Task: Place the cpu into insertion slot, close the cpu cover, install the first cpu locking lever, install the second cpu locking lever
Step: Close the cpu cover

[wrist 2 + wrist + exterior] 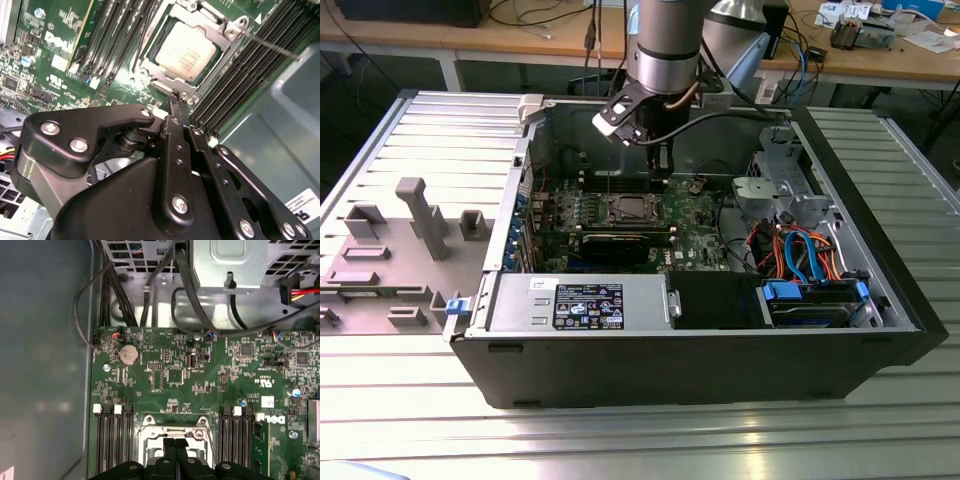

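Tower case point(670, 370) open on its side, with green motherboard point(702, 212) flat on the floor of it. Over that board, just 1 arm, so no question of which is nearer; its gripper point(175, 442) aimed straight down, 2 fingers pressed together, nothing visible between them. Directly beneath the fingertips and slightly ahead, in the first wrist view: insertion slot point(150, 422), a metal-rimmed square between banks of black memory slots point(114, 440) to either side. Filled already, by the look of the second wrist view: cpu cover point(220, 31) lying flat as a frame over the socket, silvery cpu point(187, 50) showing through the square cut-out. Fingertips close above 1 edge of that frame, near a corner; touching or not, impossible to tell. Smallest and most to the point: thin locking lever point(270, 46), a bare rod leaving the cover's far corner, long axis slanting away from the fingertips across the memory slots. Probably not hooked down yet, judging from that outward slant.
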